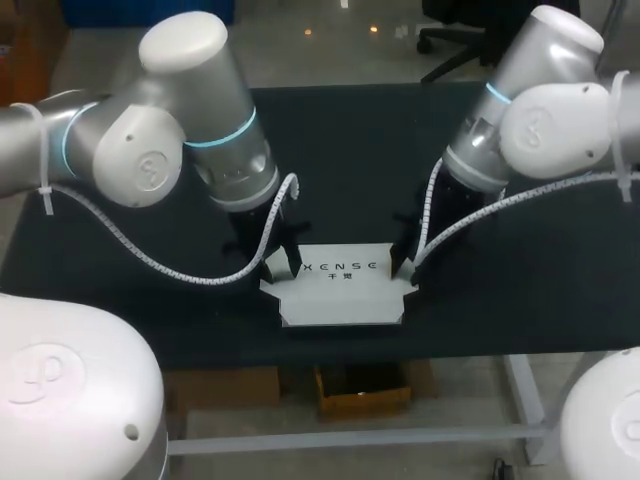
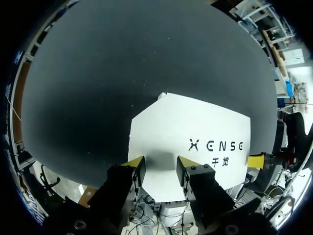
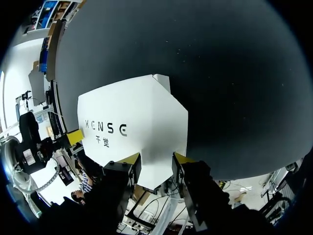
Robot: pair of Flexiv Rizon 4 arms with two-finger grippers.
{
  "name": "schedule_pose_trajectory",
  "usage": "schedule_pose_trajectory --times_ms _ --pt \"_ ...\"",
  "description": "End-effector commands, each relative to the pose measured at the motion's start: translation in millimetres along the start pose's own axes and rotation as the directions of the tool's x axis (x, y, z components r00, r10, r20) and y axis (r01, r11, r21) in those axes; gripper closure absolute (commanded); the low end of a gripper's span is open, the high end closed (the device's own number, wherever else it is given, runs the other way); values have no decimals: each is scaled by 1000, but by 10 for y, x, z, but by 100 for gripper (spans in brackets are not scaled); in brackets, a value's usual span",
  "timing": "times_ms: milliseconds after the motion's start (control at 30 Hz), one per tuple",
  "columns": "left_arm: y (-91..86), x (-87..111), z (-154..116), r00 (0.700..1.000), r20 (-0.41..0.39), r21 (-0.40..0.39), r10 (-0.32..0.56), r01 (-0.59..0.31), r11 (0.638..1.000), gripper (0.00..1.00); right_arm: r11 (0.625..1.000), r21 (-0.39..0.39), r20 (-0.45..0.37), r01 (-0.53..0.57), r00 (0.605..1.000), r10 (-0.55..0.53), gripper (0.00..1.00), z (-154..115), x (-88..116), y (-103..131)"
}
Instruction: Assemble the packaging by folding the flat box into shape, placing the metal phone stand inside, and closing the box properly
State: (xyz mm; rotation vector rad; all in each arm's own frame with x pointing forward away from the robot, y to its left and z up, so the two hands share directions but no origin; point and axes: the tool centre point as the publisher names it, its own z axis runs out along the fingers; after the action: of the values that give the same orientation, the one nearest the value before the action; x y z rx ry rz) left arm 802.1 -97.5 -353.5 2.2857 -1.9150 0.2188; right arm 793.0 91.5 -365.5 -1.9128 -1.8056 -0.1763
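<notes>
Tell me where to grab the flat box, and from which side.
Take the box by its narrow end flaps, coming down from above at each end. It is flat, so its broad face probably gives no hold, while the flaps jut out. The left pincer and right pincer sit at those ends.

Flat white box (image 1: 340, 292) above black table (image 1: 520, 285)

White flat box (image 1: 340, 295), black lettering (image 1: 341, 267); black table (image 1: 560, 280); yellow-tipped left pincer (image 2: 160, 164), right pincer (image 3: 156, 159)
</notes>
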Motion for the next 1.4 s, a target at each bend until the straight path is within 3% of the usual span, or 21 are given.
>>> schedule_pose_trajectory --times_ms 33,1067,1400 --pt "17 -27 33 1000 -14 5 5 -5 1000 57 1000 -13 -6 1 1000 -1 62 10 -7 -19" --pt "-19 -2 123 999 -39 1 9 -9 1000 60 995 -91 -22 -31 999 29 60 33 6 -6" --pt "-31 -4 125 999 -38 -2 5 -5 1000 52 995 -93 -23 -33 999 31 53 25 14 -5"
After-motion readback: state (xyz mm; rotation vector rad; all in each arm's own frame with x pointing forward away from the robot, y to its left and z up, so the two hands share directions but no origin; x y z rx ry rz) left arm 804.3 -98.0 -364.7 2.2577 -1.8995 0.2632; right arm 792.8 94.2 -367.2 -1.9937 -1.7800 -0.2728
